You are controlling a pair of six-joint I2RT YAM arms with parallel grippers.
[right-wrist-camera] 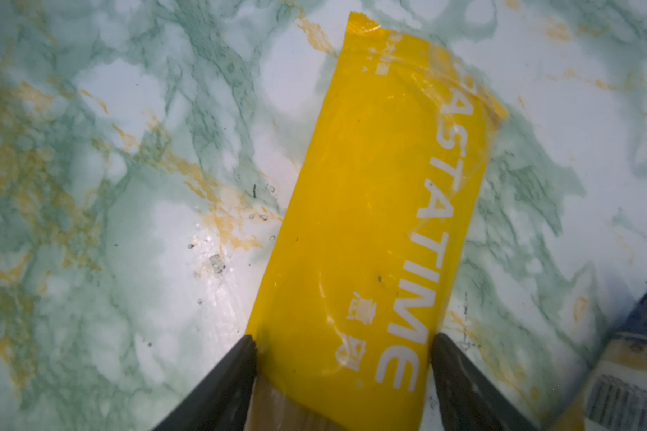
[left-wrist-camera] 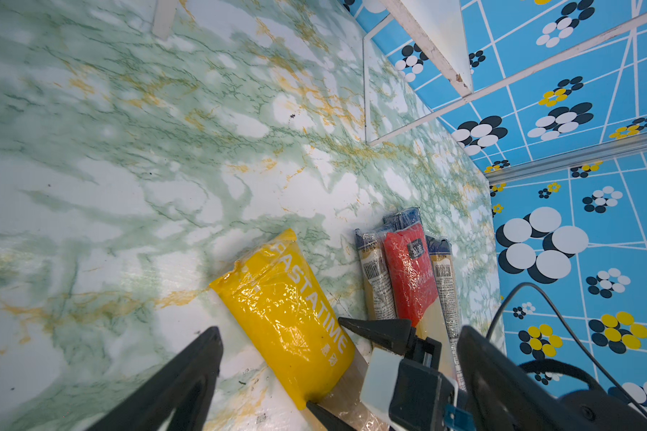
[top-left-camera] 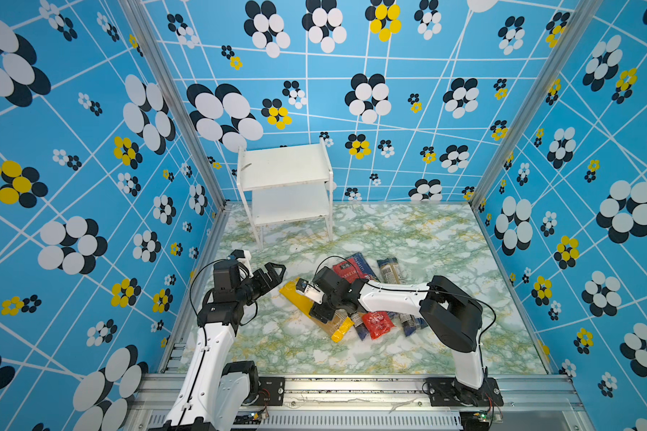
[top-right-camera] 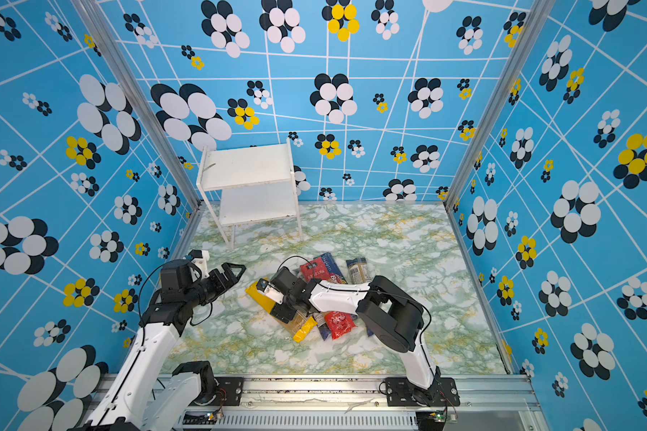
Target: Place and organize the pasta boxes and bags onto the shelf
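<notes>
Right gripper point(right-wrist-camera: 346, 341) fingers touch both edges of long glossy yellow plastic pasta bag point(right-wrist-camera: 370, 205); clamp unconfirmed. Close squarely, lift level. Left gripper point(top-left-camera: 277, 274) fingers apart.

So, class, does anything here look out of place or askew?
Yes: the packs lie in a crooked, overlapping heap on the table, the yellow bag slanted, none on the shelf.

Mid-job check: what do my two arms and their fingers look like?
The left arm and right arm have white shells, black joint housings and thin black looping cables. The fingers are black tapering wedges.
</notes>
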